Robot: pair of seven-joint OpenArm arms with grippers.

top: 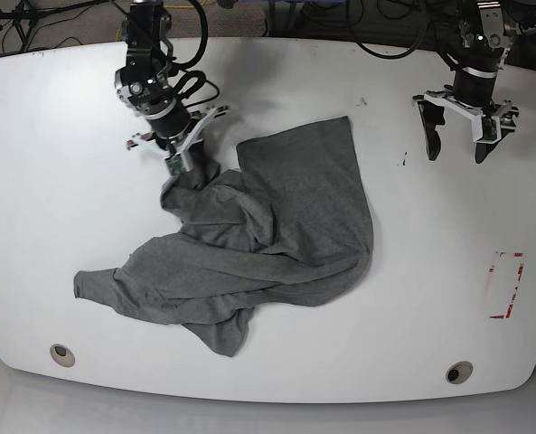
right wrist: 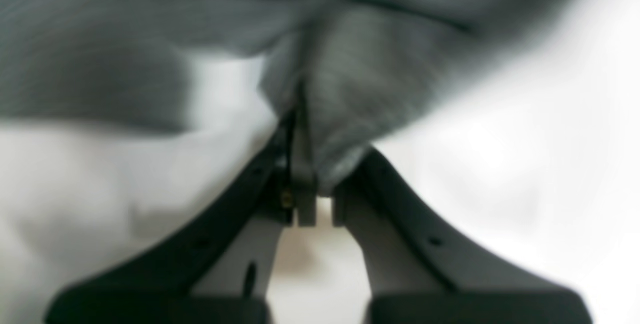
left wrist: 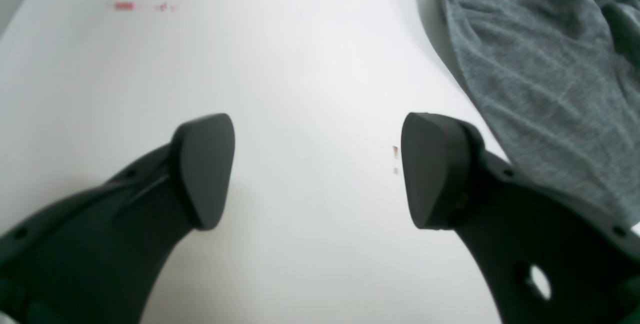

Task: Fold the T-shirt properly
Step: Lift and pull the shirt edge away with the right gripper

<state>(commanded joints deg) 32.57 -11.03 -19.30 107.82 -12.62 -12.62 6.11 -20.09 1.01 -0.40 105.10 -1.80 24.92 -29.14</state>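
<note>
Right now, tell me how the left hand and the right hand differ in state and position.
The left hand is open and empty; the right hand is shut on a bunched fold of the T-shirt. The left hand hangs over bare white table, apart from the cloth; the right hand sits at the shirt's far edge, touching it. Both point downward and have dark fingers.

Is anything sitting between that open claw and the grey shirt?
Nothing visible. Only bare white table lies between the open left gripper and the T-shirt. The right gripper already pinches the cloth.
</note>
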